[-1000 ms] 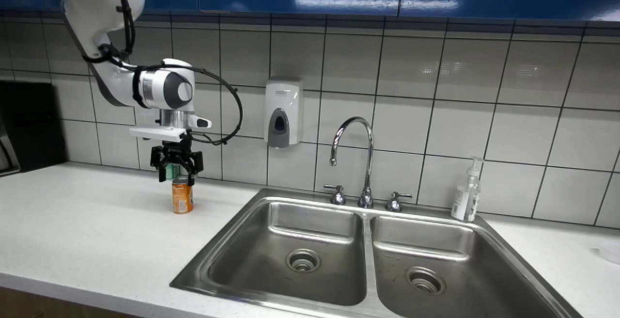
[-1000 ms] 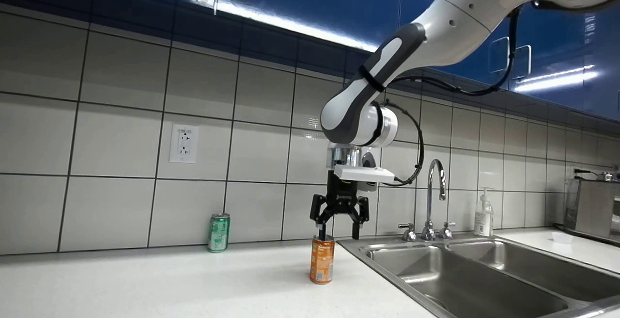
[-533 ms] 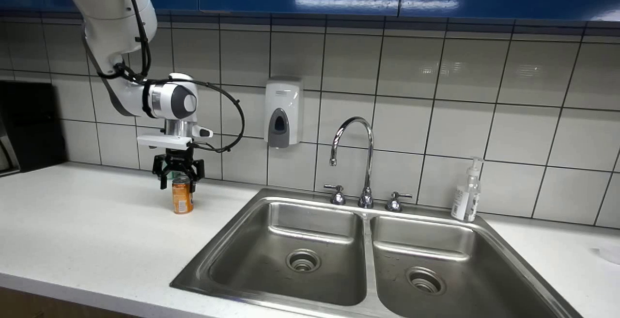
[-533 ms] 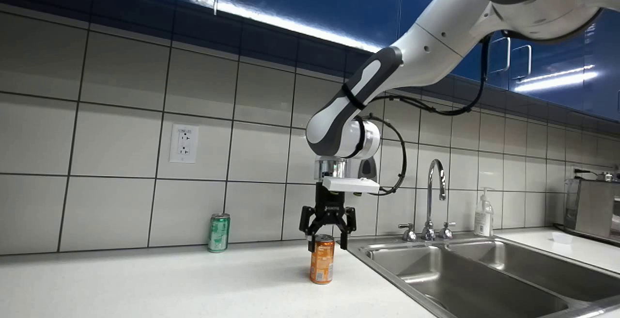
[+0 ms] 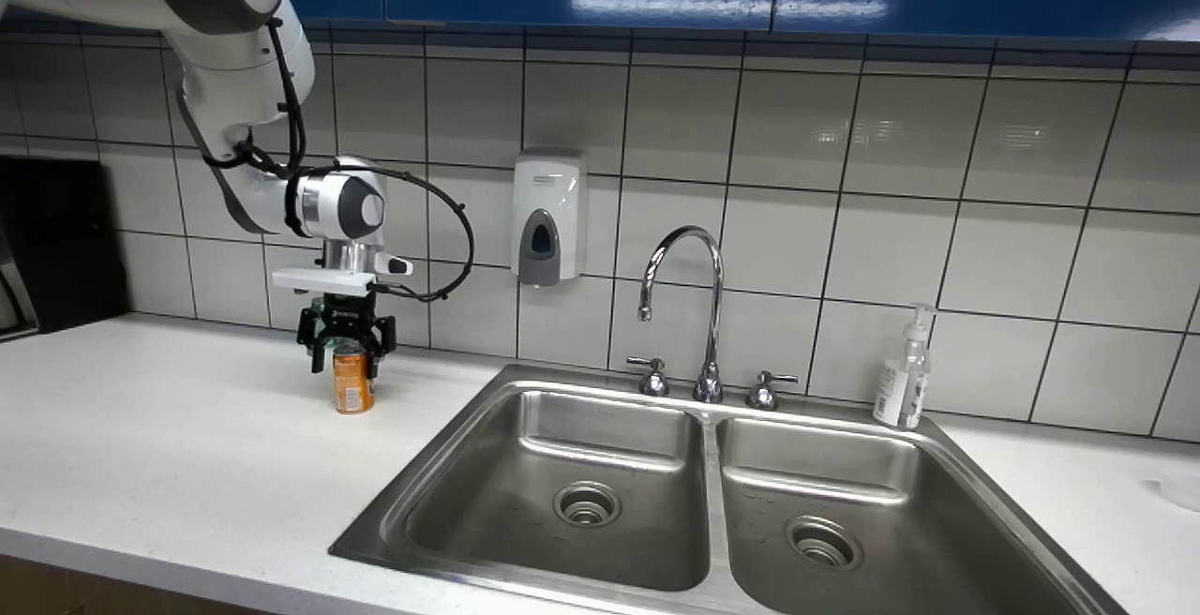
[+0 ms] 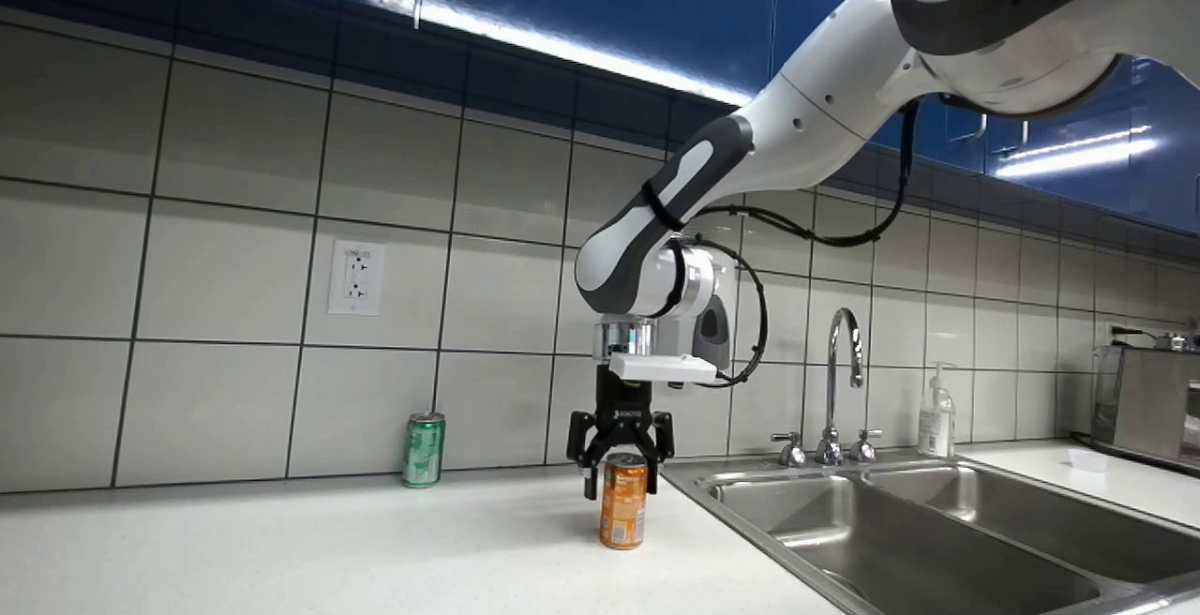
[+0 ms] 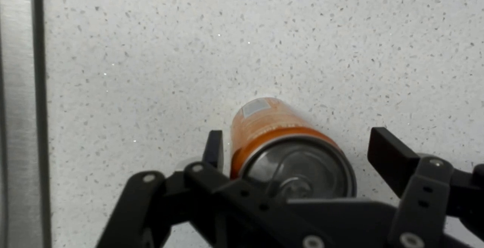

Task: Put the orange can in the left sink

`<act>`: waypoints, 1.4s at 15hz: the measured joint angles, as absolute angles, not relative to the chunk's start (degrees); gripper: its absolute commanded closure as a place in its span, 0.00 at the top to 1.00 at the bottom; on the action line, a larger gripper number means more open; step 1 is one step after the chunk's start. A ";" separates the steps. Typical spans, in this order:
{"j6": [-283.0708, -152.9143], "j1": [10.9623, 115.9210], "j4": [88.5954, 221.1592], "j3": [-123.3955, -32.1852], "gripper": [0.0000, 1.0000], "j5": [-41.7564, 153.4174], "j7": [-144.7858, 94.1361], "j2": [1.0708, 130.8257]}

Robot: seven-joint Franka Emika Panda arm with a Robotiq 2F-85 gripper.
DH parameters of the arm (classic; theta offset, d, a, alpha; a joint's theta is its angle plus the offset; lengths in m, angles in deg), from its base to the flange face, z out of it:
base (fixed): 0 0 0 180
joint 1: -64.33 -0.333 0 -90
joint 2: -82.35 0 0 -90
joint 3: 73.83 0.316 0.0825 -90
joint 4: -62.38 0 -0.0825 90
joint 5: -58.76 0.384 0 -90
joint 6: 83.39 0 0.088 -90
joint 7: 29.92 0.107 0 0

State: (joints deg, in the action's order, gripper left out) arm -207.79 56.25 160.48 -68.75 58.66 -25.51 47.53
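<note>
Gripper [image 6: 621,486] hangs over the orange can [image 6: 623,510], fingers [image 7: 391,157] spread wide w/ its top btwn them, ungripped AFAICT. I see the can upright on the white ctr [image 5: 178,446] nr the left sink [image 5: 497,521], green can [image 6: 424,451] back by the tiles [image 6: 216,277].

1. Can [image 6: 622,517] on counter [image 5: 187,437], L of L sink [image 5: 506,521] in both exterior views.
2. Hand [image 6: 622,482] over can, fingers [image 7: 393,159] either side of its top.
3. 2nd can [image 6: 424,451] on same counter, nr wall [image 6: 225,409], behind & L of can in an exterior view.
4. Faucet [image 5: 716,310] behind, btwn L sink & R basin [image 5: 900,549].
5. Pump bottle [image 5: 902,385] R of faucet.
</note>
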 measured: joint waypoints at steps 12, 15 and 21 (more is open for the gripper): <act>-207.27 56.23 159.19 -68.85 0.40 58.66 -25.51 46.90; -207.32 56.23 159.35 -69.31 0.40 58.66 -25.52 48.92; -207.37 56.98 161.76 -70.90 0.40 58.68 -25.52 53.40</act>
State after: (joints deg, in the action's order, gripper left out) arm -207.37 56.98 161.76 -70.90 58.68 -25.52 53.40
